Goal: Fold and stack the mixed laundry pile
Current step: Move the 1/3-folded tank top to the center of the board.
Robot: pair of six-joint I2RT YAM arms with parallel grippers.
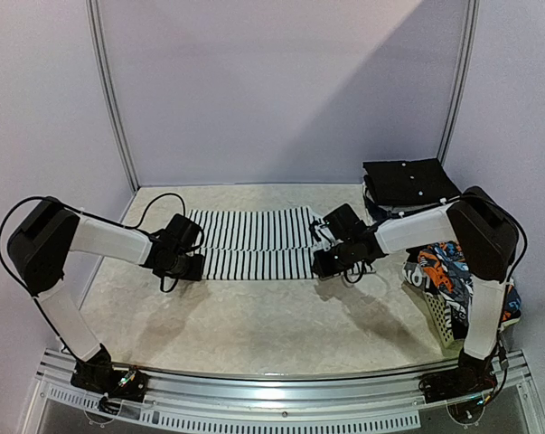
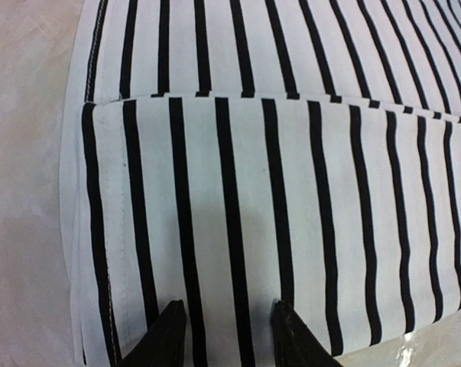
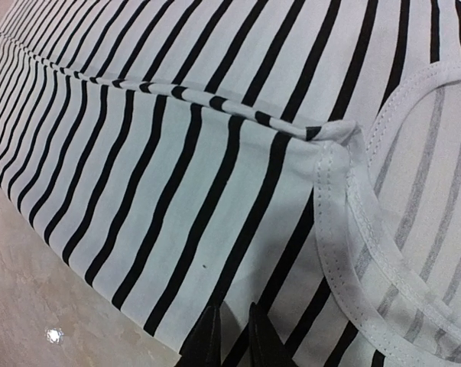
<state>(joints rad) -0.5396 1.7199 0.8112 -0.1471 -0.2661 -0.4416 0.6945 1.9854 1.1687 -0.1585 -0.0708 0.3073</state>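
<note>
The mixed laundry pile [image 1: 444,271] sits mostly in the white lattice basket [image 1: 446,324] at the table's [image 1: 254,325] right edge, seen from above. The printed garment [image 1: 430,264] in orange, blue, white and black lies on top. More than one piece is out of the basket. The striped garment [image 1: 254,244], white with thin black lines, is spread flat on the middle of the table. The left gripper [image 1: 192,264] is at its near left corner and the right gripper [image 1: 322,262] at its near right corner. A dark folded cloth [image 1: 406,181] lies at the back right, apart from both.

In the left wrist view, the striped garment [image 2: 276,191] fills the frame, a doubled layer lying over the one beneath, with bare table [image 2: 24,191] along its left side. The left gripper [image 2: 228,325] meets the cloth's near edge. Its jaws stand partly apart with striped fabric showing between them, and whether they actually grip it cannot be told.

In the right wrist view, the striped garment [image 3: 176,168] shows a folded edge running back and a stitched, bound opening [image 3: 345,229] on the right. The table [image 3: 47,290] is at lower left. The right gripper [image 3: 234,325] has its jaws pressed nearly together, pinching the cloth's near edge.
</note>
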